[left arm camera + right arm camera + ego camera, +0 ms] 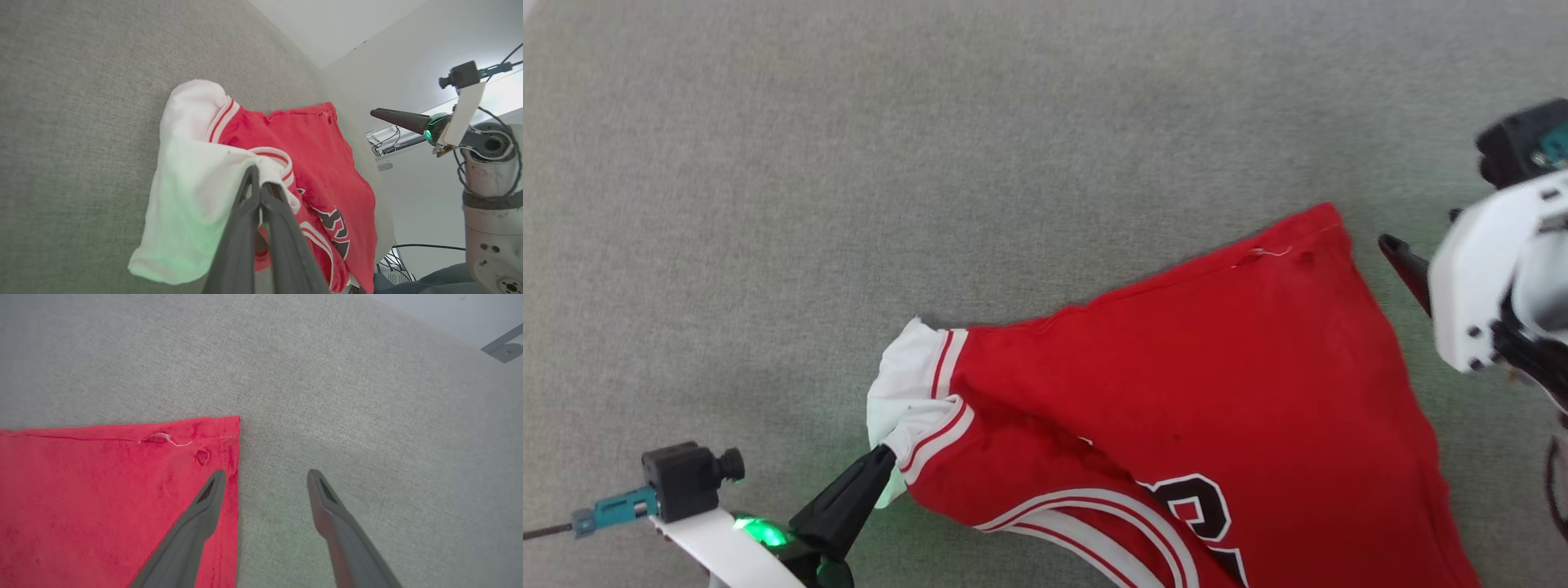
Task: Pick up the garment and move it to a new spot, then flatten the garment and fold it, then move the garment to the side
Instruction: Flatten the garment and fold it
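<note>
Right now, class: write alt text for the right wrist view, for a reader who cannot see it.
The right gripper, open, hangs over a corner of the red garment lying on a grey surface; one finger overlaps the cloth.

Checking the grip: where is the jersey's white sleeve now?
Head view, lower left of centre: the white sleeve lies at the left end of the garment, pinched by the left gripper.

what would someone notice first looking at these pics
The red garment with white striped sleeves stands out, spread over the grey fabric surface toward the lower right of the head view. At the lower left, the left gripper is shut on a white sleeve. The right gripper is open at the red hem corner, one finger over the cloth's edge, the other over bare surface.
</note>
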Robot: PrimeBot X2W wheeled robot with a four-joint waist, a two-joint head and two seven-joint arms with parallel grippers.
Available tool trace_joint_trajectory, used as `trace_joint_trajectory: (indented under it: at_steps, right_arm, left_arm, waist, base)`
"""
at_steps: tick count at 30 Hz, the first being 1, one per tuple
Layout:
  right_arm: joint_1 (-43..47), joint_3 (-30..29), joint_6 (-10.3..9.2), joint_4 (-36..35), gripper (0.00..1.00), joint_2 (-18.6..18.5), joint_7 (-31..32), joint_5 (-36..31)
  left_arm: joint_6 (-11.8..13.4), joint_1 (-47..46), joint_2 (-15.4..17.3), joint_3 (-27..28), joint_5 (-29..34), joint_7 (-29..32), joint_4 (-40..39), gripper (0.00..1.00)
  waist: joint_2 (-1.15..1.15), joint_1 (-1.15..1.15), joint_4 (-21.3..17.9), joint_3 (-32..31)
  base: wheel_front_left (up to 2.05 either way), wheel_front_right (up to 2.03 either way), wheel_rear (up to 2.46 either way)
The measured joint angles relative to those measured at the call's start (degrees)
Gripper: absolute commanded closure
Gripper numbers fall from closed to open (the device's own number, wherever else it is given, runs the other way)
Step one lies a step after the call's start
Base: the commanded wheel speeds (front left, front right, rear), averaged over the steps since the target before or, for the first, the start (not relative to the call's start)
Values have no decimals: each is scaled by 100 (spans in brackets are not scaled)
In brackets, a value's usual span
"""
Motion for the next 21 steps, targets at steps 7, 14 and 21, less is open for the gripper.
trace_joint_trajectory:
  at_steps: [7,14,21]
  right_arm:
    - [-383,563,0,1294,0,40,14,-135]
    - [-503,665,-1,1788,100,81,-143,-35]
    - [-701,621,0,2168,100,222,-1189,2]
  left_arm:
    - [0,-320,-63,-190,-36,-1,81,100]
    - [0,-471,-137,-412,-48,0,241,100]
    - [0,-1048,54,-615,24,0,644,100]
  waist:
    - [0,0,226,290]
    - [0,0,281,247]
    - [0,0,181,-14]
  base:
    - [0,0,0]
    - [0,0,0]
    - [0,0,0]
